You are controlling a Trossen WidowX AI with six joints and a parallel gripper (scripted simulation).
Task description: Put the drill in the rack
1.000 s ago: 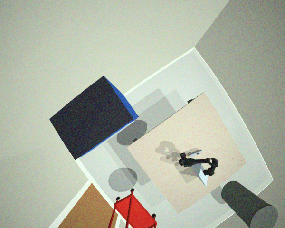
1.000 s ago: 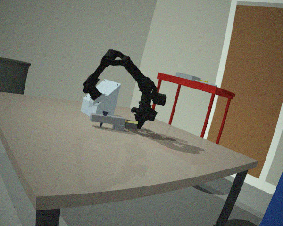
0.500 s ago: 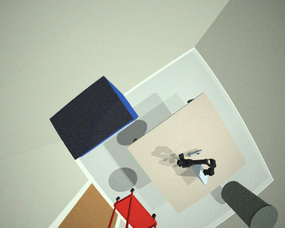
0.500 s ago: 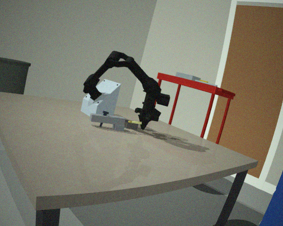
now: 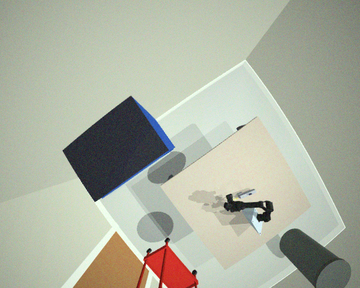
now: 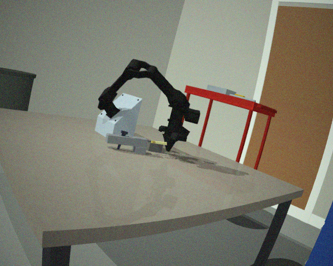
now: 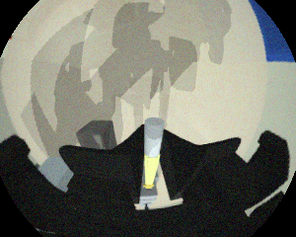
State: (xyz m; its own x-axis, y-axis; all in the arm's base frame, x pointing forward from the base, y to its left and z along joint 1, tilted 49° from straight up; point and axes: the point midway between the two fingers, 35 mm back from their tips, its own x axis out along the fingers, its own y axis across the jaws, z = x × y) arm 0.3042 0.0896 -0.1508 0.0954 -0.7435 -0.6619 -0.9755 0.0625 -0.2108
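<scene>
My gripper (image 6: 168, 148) (image 7: 148, 126) points down low over the table, shut on the drill (image 7: 152, 170), a thin grey rod with a yellow band. A yellow strip (image 6: 159, 142) (image 5: 235, 198) shows between the grey fixture (image 6: 139, 146) (image 5: 245, 194) and my fingers. Whether the drill's far end is clear of the fixture cannot be told. The black key (image 6: 124, 133) stands in the fixture's arm, its stem showing below. A dark grey hollow block (image 7: 91, 135) (image 6: 155, 147), perhaps the rack, sits beside the fixture. The arm hides my fingertips in the top view.
A pale blue angled block (image 6: 129, 114) (image 5: 255, 221) stands behind the fixture, beside the arm's base. A red stand (image 6: 227, 97) (image 5: 174, 266) beyond the table (image 6: 103, 194) (image 5: 260, 155) bears grey and yellow items. A dark bin (image 5: 310, 254) and a large blue box (image 5: 155, 126) stand off the table.
</scene>
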